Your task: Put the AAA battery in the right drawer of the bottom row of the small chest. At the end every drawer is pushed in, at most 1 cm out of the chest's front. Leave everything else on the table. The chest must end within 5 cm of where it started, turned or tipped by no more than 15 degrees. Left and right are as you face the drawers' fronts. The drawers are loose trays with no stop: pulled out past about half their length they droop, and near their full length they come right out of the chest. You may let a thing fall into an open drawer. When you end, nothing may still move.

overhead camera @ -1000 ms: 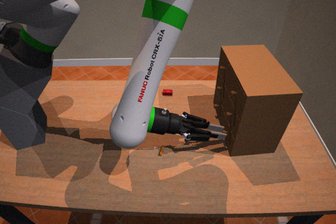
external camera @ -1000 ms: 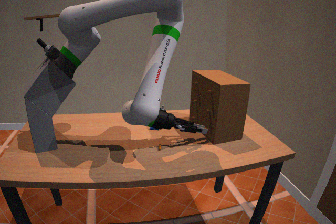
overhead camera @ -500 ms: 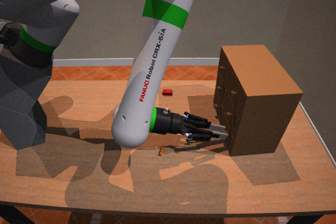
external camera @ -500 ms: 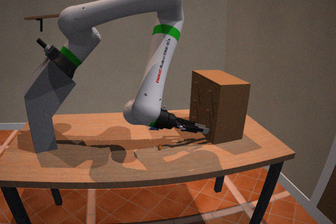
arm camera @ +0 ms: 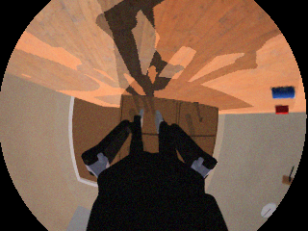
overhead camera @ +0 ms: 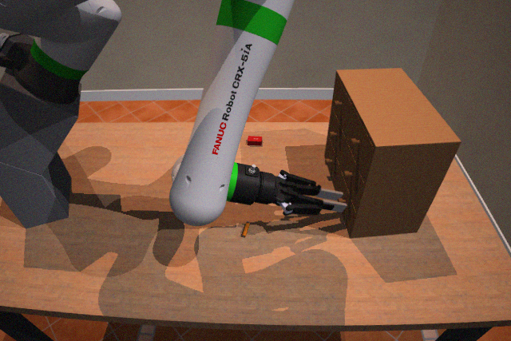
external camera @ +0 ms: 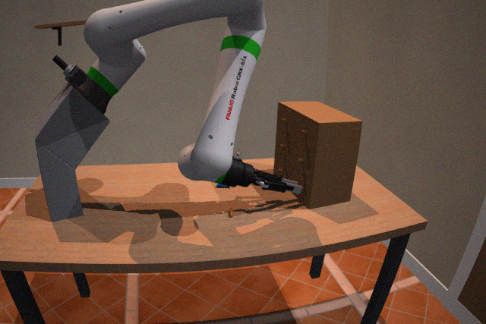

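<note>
The AAA battery (overhead camera: 245,230) (external camera: 231,212), a small orange cylinder, lies on the table in front of the chest. The brown chest (overhead camera: 404,188) (external camera: 337,163) (arm camera: 202,125) stands upright; its drawers look pushed in. My gripper (overhead camera: 344,200) (external camera: 298,187) (arm camera: 149,115) is level at the chest's front, its fingers partly open with a narrow gap and nothing seen held. The fingertips are at the right drawer of the bottom row (arm camera: 166,107). They hide its knob, so I cannot tell whether the knob is between them or touched.
A red box (overhead camera: 254,140) (arm camera: 282,110) lies farther back on the table. A blue object (external camera: 222,185) (arm camera: 283,92) lies near it, partly hidden behind the wrist in the exterior view. The forearm hangs above the table beside the battery.
</note>
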{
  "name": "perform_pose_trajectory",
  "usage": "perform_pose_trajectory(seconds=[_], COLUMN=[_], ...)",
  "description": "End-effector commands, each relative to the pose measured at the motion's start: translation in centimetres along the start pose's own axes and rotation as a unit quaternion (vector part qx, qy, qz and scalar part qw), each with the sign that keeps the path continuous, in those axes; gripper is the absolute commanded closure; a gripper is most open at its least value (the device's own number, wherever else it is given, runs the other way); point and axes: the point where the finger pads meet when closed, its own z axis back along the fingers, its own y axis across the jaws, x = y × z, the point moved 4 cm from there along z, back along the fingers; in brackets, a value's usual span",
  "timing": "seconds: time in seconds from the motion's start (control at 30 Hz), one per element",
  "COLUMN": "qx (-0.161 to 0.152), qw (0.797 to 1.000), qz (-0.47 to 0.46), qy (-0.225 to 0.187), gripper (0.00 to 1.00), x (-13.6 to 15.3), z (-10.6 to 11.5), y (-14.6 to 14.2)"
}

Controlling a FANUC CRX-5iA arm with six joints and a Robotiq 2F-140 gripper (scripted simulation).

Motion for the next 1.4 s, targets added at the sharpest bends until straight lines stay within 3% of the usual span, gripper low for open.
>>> perform_pose_trajectory(seconds=[0.0, 0.03, 1.37], qx=[0.000, 0.000, 0.000], qw=[1.000, 1.000, 1.000], qz=[0.000, 0.000, 0.000], qy=[0.000, 0.000, 0.000], gripper=[0.80, 0.92, 0.92], x=[0.01, 0.01, -0.18], z=[0.00, 0.00, 0.51], y=[-0.01, -0.01, -0.01])
